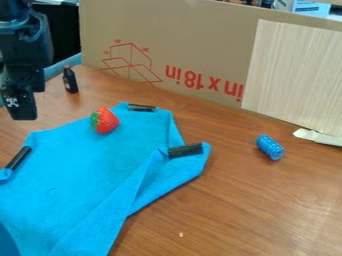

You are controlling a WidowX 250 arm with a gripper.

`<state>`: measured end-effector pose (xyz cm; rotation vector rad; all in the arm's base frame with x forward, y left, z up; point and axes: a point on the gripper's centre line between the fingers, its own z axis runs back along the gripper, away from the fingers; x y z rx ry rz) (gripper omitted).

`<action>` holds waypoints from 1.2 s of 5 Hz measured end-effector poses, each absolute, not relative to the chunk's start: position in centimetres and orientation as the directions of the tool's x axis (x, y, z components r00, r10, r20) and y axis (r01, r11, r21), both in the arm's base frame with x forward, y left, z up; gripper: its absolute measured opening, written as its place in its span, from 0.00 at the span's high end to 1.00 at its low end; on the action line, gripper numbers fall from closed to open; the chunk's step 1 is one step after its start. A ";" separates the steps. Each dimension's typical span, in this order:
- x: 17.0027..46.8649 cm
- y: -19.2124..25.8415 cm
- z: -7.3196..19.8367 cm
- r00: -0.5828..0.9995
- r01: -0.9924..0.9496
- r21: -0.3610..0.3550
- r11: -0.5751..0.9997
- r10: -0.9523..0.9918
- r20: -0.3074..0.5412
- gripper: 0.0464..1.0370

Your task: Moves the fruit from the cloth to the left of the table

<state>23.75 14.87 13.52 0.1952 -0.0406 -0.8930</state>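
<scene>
My pincer (20, 102): upper left in view; whether apart or together, I cannot tell. Strawberry (105, 120), one, red, green-capped: on the blue cloth (73, 170), near its far edge. Black strips (186, 150), three: at the cloth's edges. Bottle (70, 80), dark: upright on the table (267, 210). Cylinder (270, 147), blue, ridged: right of the cloth. Cardboard (194, 40): behind.
</scene>
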 end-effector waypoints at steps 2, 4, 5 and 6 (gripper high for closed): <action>25.4 14.3 10.6 0.663 0.748 0.105 0.655 -0.746 -0.066 0.04; 30.1 14.9 7.3 0.767 0.641 0.051 0.765 -0.640 -0.042 0.04; 32.2 15.1 6.5 0.798 0.603 0.054 0.796 -0.602 -0.035 0.04; 33.3 15.2 5.5 0.804 0.595 0.059 0.802 -0.592 -0.055 0.04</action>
